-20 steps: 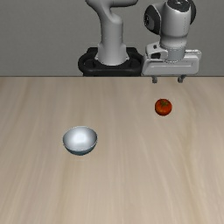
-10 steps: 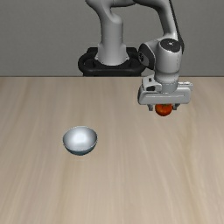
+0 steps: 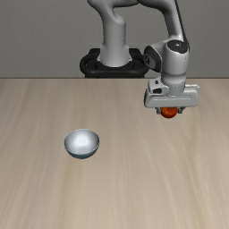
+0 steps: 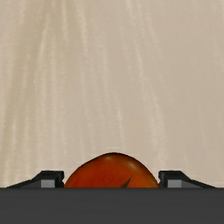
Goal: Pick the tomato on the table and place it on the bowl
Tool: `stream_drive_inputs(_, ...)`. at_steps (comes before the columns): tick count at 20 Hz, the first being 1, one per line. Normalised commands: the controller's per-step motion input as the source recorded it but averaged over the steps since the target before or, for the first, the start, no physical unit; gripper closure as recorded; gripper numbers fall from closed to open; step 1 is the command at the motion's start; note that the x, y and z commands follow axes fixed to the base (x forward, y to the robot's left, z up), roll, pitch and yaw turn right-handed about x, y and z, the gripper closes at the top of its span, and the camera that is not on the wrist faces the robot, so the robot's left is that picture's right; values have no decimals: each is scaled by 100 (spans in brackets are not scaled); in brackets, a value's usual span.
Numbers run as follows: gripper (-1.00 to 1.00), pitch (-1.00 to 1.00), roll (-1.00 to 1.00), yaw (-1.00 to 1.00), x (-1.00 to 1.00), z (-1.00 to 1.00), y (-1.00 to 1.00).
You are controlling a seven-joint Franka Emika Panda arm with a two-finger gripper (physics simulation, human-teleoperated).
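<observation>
The jaws stand closed on the tomato, one on each side; the gripper (image 3: pixel 167 108) sits low over it at the exterior view's upper right; an off-centre hold could let it roll across the table (image 3: pixel 134 192); the bowl (image 3: pixel 81 143) waits well apart, lower left.

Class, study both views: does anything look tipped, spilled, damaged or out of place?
Nothing stands out. The tomato sits whole on the table at the claw, and the bowl stands upright, apart from it, towards the exterior view's left.
</observation>
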Motion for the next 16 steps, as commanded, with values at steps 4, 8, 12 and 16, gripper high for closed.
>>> stream_drive_inputs(4,100,0,0,0,0,50,0)
stream_drive_inputs(8,100,0,0,0,0,100,0)
stream_drive_inputs(12,100,0,0,0,0,75,-25)
stream_drive_inputs(16,100,0,0,0,0,0,-100)
